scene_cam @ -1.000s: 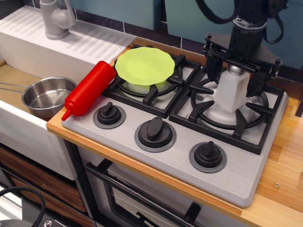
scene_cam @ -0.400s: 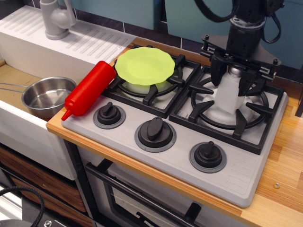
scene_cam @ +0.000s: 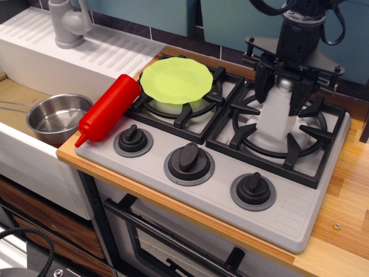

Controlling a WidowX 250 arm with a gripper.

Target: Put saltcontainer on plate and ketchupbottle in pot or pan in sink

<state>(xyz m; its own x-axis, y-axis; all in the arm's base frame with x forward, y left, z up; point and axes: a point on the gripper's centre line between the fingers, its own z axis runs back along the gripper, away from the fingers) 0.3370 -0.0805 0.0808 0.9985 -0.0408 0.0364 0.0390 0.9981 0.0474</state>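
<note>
Fingers: two dark fingers (scene_cam: 264, 81) flank the top of the saltcontainer, one each side of its silver cap; whether they press on it or stand clear cannot be told.
Gripper: the gripper (scene_cam: 282, 86) hangs from a black arm entering from the top edge, directly above the right burner.
Saltcontainer: the saltcontainer (scene_cam: 275, 118) stands upright at the centre of the right burner grate (scene_cam: 288, 135), white body, rounded metal cap between the fingers.
Plate: the plate (scene_cam: 176, 79), lime green with a scalloped rim, rests on the left burner grate, well apart from the saltcontainer.
Ketchupbottle: the ketchupbottle (scene_cam: 108, 109) lies on its side across the left edge of the stove, nozzle pointing toward the front-left and overhanging the counter edge.
Pot: the pot or pan (scene_cam: 57, 118), shiny steel, sits in the sink (scene_cam: 17, 95) just beside the bottle's nozzle, thin handle running off to the left.
Stove: grey cooktop (scene_cam: 219, 190) with three black knobs along the front.
Counter: light wooden worktop (scene_cam: 346, 190) surrounds the stove on the right and front.
Sink surround: ribbed white drainboard (scene_cam: 115, 52) behind the basin, grey faucet (scene_cam: 68, 23) at its rear.
Room: dark tiled backsplash with teal panels above; oven door with dark handle below the stove.
</note>
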